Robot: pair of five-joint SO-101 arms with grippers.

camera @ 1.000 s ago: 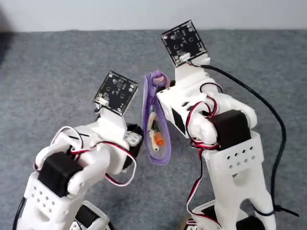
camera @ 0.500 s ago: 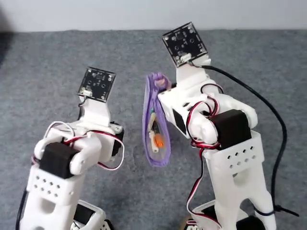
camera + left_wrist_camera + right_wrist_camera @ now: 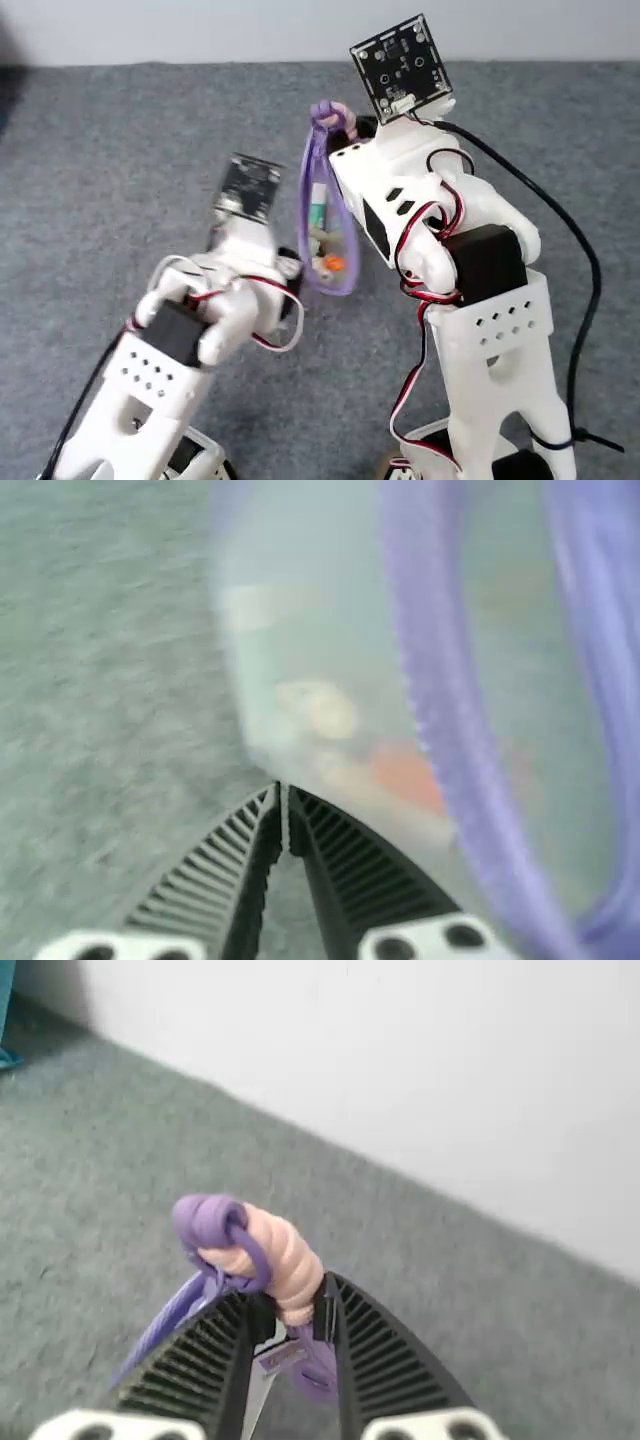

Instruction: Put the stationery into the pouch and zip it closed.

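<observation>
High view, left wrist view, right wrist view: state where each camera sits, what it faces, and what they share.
High view: fixed above the table, looking down on the left arm, the right arm and the pouch between them.
Left wrist view: on the left arm's wrist, looking along its shut left tool at the stationery inside the pouch.
Right wrist view: on the right arm's wrist, looking past the right tool, shut on the zip pull, toward a wall.
Shared: all three show the pouch.
</observation>
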